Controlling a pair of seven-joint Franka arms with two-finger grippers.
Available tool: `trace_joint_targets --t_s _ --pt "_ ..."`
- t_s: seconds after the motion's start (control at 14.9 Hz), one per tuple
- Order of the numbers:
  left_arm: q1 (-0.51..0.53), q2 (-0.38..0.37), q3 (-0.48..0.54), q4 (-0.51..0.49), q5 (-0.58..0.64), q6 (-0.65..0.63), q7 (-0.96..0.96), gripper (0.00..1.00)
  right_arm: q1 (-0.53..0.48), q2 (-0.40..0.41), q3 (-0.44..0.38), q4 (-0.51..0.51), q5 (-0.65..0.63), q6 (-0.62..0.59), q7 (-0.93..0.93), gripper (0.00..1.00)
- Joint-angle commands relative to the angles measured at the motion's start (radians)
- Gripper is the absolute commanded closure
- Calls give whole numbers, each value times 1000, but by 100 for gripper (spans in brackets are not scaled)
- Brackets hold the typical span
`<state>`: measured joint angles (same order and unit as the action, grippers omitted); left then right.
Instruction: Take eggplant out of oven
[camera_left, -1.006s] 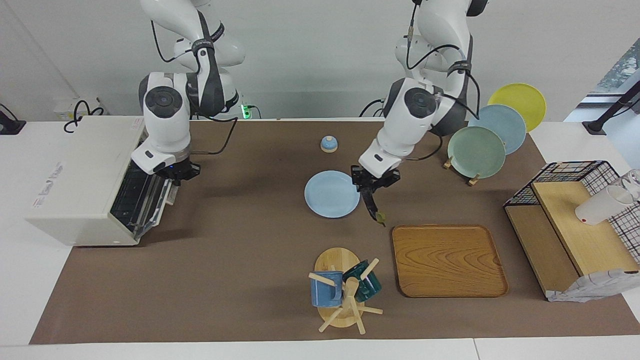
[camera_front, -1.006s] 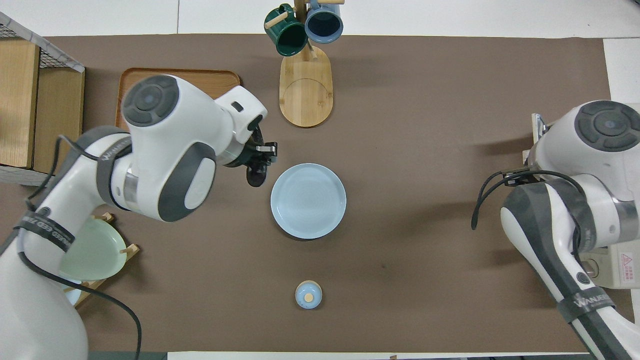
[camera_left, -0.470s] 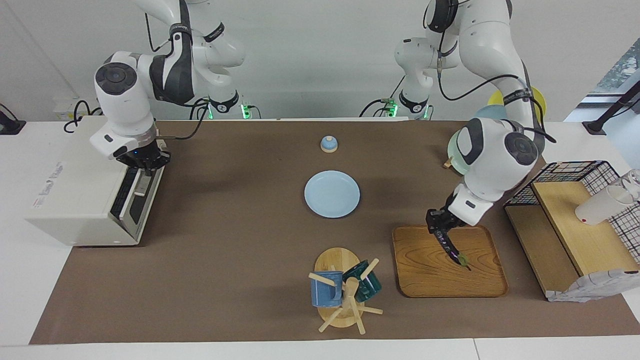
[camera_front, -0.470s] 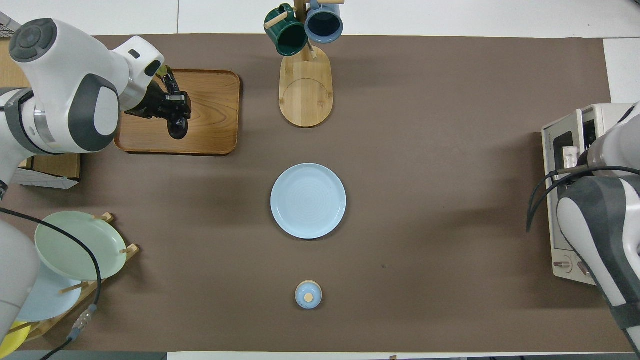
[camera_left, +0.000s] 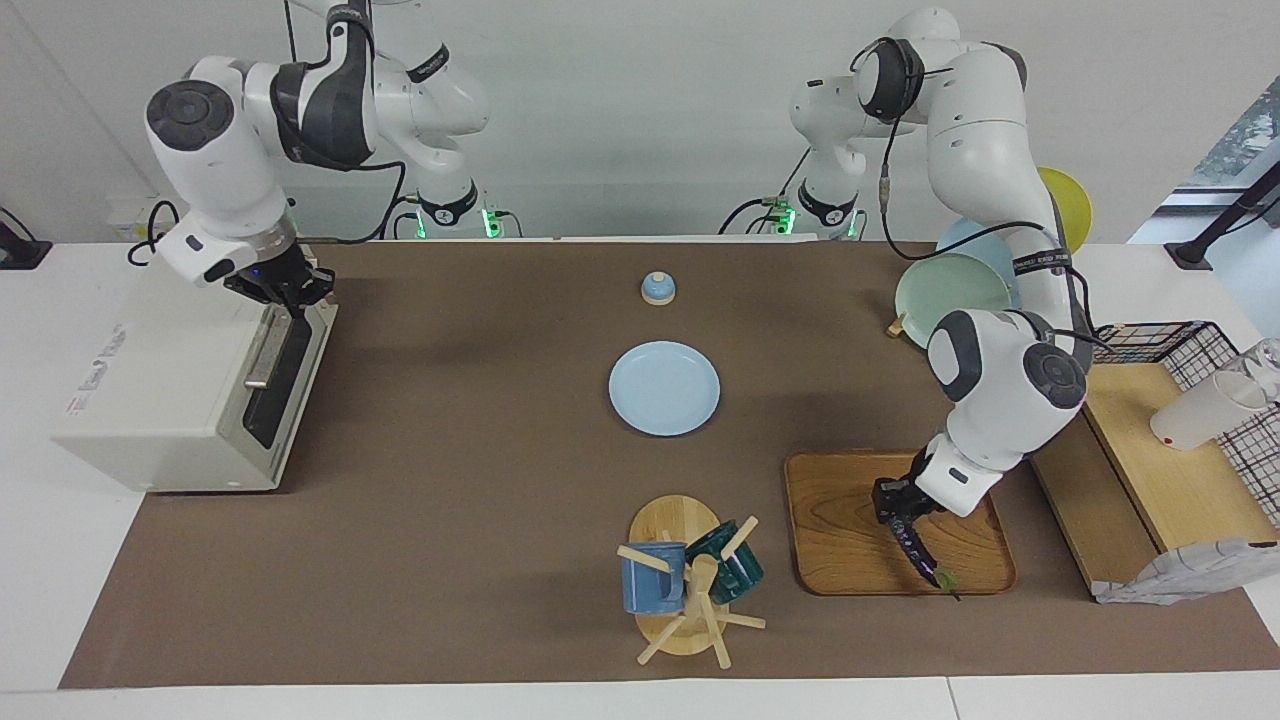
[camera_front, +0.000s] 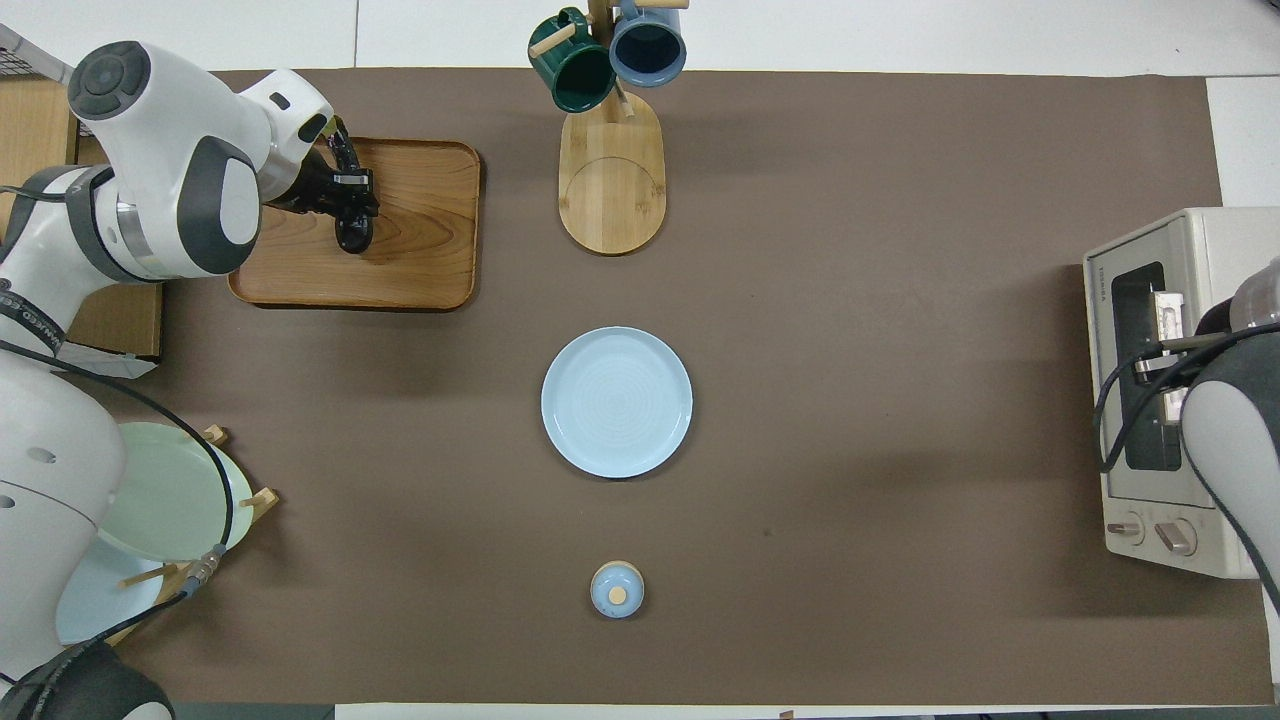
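The cream-white oven (camera_left: 150, 390) (camera_front: 1150, 240) stands at the right arm's end of the table with its dark glass door (camera_left: 290, 385) closed. My right gripper (camera_left: 283, 292) is shut and sits at the door's top edge, above the metal handle (camera_left: 266, 352). The slim dark eggplant (camera_left: 917, 548) (camera_front: 352, 236) hangs slanted from my left gripper (camera_left: 897, 508) (camera_front: 345, 195), which is shut on its upper end. Its green stem tip points down over the edge of the wooden tray (camera_left: 845, 535) (camera_front: 425, 255) farthest from the robots.
A light blue plate (camera_left: 664, 388) lies mid-table, with a small bell (camera_left: 657, 288) nearer the robots. A mug tree (camera_left: 690, 585) stands beside the tray. A plate rack (camera_left: 955, 290) and a wire shelf unit (camera_left: 1150, 470) occupy the left arm's end.
My left gripper has carried the eggplant from beside the blue plate to low over the wooden tray. The right gripper has swung the oven door up until it closed.
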<state>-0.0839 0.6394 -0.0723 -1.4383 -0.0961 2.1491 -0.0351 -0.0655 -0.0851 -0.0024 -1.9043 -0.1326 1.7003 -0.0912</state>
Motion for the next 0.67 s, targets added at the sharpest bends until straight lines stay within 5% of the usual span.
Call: trace_joint_targets --t_s 0.0,0.13,0.34,0.4,0.47,0.54,0.6 --pt "0 -18 -3 -60 27 58 33 100 7 2 5 67 96 -60 -19 100" --pt "1 -30 -3 -77 26 58 58 100 15 1 35 90 102 -79 7 100" --pt "7 -32 -3 -79 26 51 81 100 9 1 36 90 102 -76 14 85" --pt "6 -32 -3 -79 26 46 84 68 0 2 30 90 103 -73 10 78" --pt "4 -32 -1 -77 26 41 86 1 -5 2 30 85 105 -70 8 74" --pt "1 -33 -1 -71 27 26 86 0 -7 4 30 87 111 -71 8 63" --pt "3 -33 -1 -64 27 11 86 0 -10 5 33 87 116 -74 10 37"
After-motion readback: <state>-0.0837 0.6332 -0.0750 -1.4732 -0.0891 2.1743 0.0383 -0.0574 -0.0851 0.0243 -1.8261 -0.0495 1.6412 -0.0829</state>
